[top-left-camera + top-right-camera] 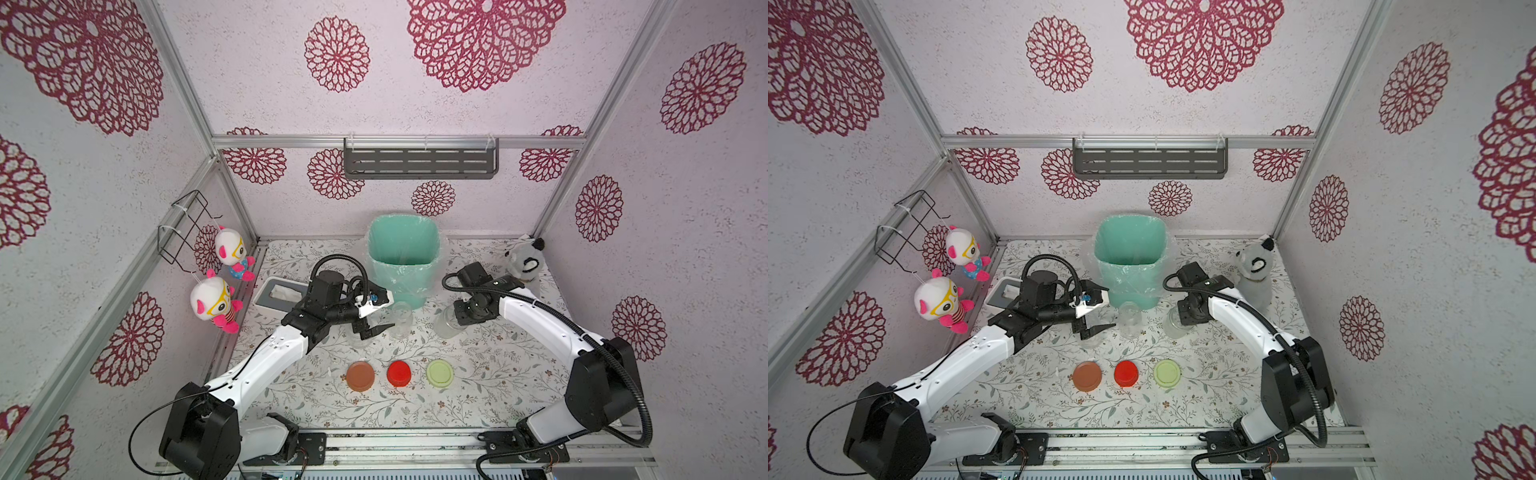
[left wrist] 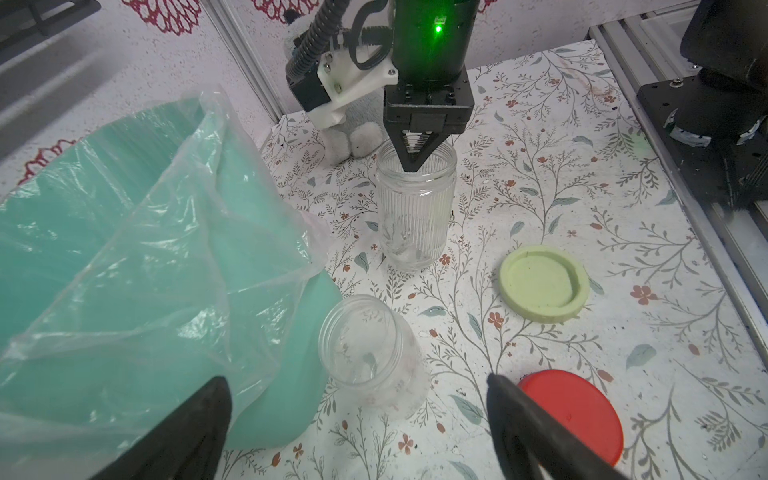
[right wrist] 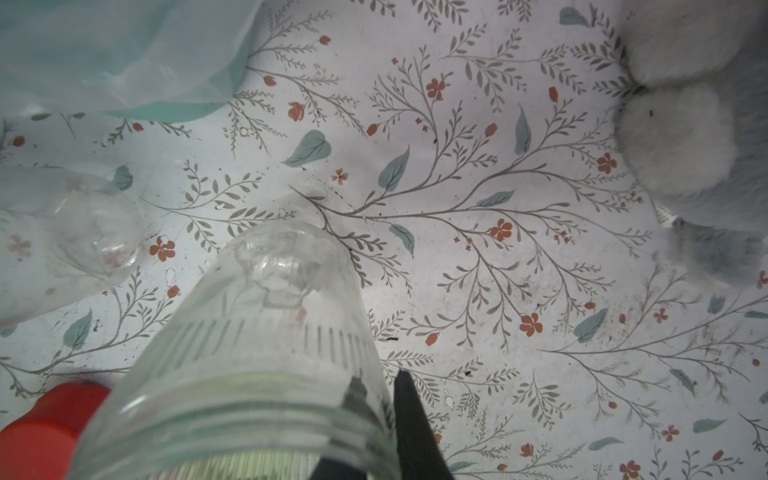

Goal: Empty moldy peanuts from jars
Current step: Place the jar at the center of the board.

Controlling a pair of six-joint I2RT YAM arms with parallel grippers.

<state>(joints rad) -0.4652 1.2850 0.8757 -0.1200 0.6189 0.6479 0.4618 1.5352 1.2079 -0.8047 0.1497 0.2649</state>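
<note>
Our right gripper has its two black fingers pinched on the wall of the ribbed jar at the mouth, one inside the rim and one outside. That jar stands upright, just right of the table's middle. We cannot tell whether its base rests on the cloth or hangs just above it.

Our left gripper is spread wide and holds nothing. Its fingers frame the middle jar, near it but apart as far as we can see. A third jar sits partly hidden under that gripper in a top view. The three form a row in front of the teal bin, which stands at the middle of the far edge.

We see no peanuts in any jar, since the floral cloth shows through all three. The bin's bottom is hard to read.

We judge the jars to be light now, stiff, smooth and slippery. They may be glass, so a knock could break them. The vertical ribs and threaded necks offer the best bite. A rim pinch suits tipping, while a clasp round the neck would resist twisting better.

Three round matte lids, brown-orange, red and yellow-green, lie in a row toward the near edge. The bin's liner is thin, crinkled clear film.
</note>
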